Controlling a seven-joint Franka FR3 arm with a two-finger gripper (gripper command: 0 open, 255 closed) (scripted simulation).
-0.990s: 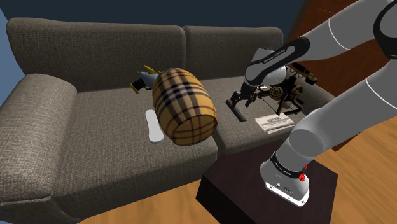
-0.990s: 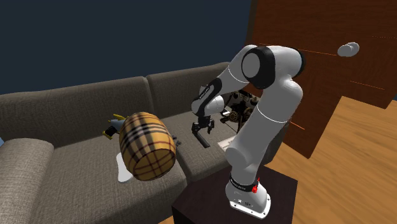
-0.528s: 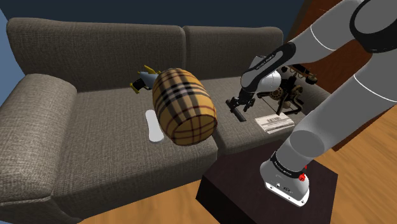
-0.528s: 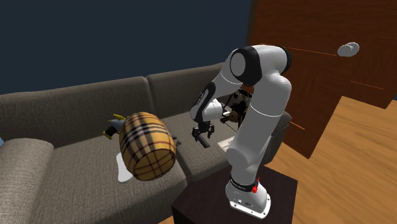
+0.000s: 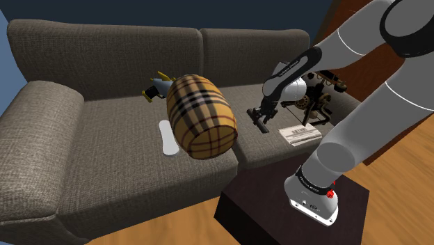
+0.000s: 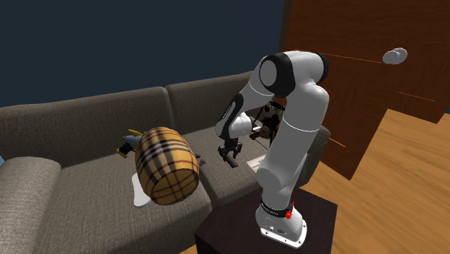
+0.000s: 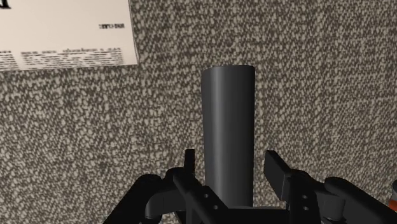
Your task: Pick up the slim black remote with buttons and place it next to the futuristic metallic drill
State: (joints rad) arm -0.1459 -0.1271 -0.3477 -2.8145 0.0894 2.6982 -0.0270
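Straddling remote (image 7: 229, 108), wrist view: pincer (image 7: 231, 156) apart

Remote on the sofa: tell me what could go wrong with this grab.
1. The open fingers straddle the remote without clasping it; lifting before they shut would leave it on the sofa.
2. The drill and a white printed box sit close together; placing could bump them.

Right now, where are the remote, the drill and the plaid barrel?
remote (image 7: 228, 121): wrist view, its top face.
drill (image 5: 318, 104): shoulder view, its body.
plaid barrel (image 5: 202, 115): shoulder view, its side.
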